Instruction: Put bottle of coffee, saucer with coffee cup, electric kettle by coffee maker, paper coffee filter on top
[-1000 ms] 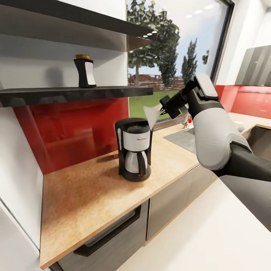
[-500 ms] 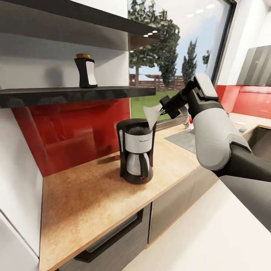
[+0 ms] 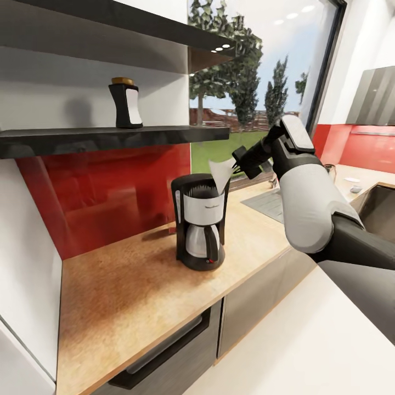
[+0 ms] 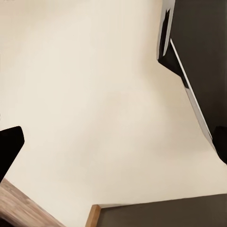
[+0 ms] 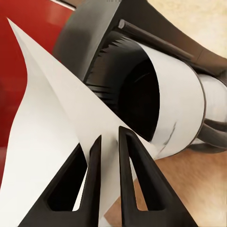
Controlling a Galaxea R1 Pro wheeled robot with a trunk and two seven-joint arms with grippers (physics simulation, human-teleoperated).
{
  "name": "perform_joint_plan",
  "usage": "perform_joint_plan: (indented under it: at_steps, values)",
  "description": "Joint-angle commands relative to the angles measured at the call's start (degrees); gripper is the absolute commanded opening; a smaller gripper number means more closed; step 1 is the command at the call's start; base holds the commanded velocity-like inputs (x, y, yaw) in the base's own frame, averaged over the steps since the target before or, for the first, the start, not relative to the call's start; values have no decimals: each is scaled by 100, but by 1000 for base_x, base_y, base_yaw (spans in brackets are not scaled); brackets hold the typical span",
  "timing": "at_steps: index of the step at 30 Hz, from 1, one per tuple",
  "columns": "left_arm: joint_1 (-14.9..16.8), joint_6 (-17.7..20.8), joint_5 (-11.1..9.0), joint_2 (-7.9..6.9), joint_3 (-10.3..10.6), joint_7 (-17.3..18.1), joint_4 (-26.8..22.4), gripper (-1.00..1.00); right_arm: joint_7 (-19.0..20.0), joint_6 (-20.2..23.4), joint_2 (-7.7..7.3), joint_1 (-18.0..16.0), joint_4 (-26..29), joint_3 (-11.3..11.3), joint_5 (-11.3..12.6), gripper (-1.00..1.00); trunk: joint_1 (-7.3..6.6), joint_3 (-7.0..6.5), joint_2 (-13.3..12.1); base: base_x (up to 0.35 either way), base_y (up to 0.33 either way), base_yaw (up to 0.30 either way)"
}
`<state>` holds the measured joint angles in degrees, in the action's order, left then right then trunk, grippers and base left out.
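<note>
My right gripper [image 3: 237, 163] pinches a white cone-shaped paper coffee filter [image 3: 221, 173], holding it just above the open top of the black-and-silver coffee maker [image 3: 199, 220] on the wooden countertop [image 3: 126, 285]. Whether my left gripper is parted, I cannot tell.

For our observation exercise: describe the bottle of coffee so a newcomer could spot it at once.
Find the red wall behind the wooden counter, then the dark shelf above it. The bottle of coffee stands there alone: black, white label, gold cap, up and left of the coffee maker.
</note>
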<state>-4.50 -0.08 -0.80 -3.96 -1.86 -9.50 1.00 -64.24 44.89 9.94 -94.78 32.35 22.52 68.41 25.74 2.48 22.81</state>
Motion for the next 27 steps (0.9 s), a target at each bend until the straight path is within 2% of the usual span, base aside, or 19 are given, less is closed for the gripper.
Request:
perform_joint_plan:
  at_steps: [1,7,10,14,17,27]
  values:
    - [2,-1,-8,0,-17,-9,0,100,-34,20,6,-6,8,33,24,-100,5,12,11,129,0,0]
    - [2,-1,-8,0,-17,-10,-2,100,385,26,6,-5,2,33,11,-100,5,12,11,86,0,0]
    - [2,-1,-8,0,-17,-10,-1,100,450,28,6,-4,-3,0,7,-100,5,12,11,10,0,0]
    - [2,-1,-8,0,-17,-8,0,100,477,27,6,3,-9,-385,12,-100,5,12,11,1,0,0]
    - [2,-1,-8,-4,-17,-8,-1,100,481,26,6,3,-29,-498,18,-100,5,12,11,0,0,0]
    - [2,-1,-8,-1,-17,-8,0,100,482,26,6,12,-157,-520,6,-100,5,12,11,0,0,0]
